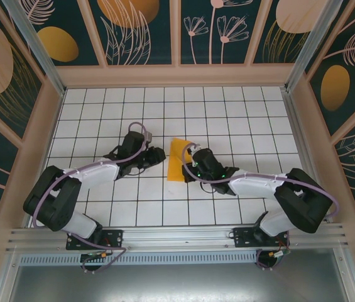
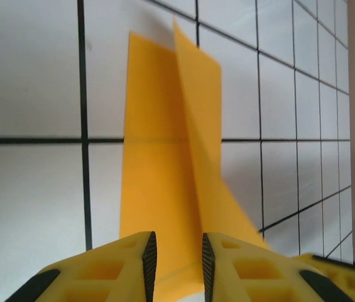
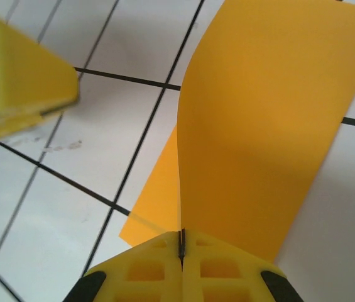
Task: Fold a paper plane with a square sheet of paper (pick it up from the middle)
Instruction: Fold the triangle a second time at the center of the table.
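Note:
The square sheet of paper (image 1: pixel 177 161) is orange-yellow and lies creased at the middle of the grid table. In the left wrist view the sheet (image 2: pixel 161 163) has one half flat and a flap standing up along the crease. My right gripper (image 1: pixel 190 166) is at the sheet's right side. In its own view the right gripper (image 3: pixel 181 244) is shut on the lower edge of the raised flap (image 3: pixel 265 126). My left gripper (image 1: pixel 159 155) is at the sheet's left edge. The left gripper (image 2: pixel 177 264) is open, its fingers hovering either side of the paper's near end.
The white grid table (image 1: pixel 102 113) is fenced by wooden rails and patterned walls (image 1: pixel 139 31). A yellow finger of the left gripper (image 3: pixel 20 75) shows blurred at the upper left of the right wrist view. Both arms meet close together at the table's middle.

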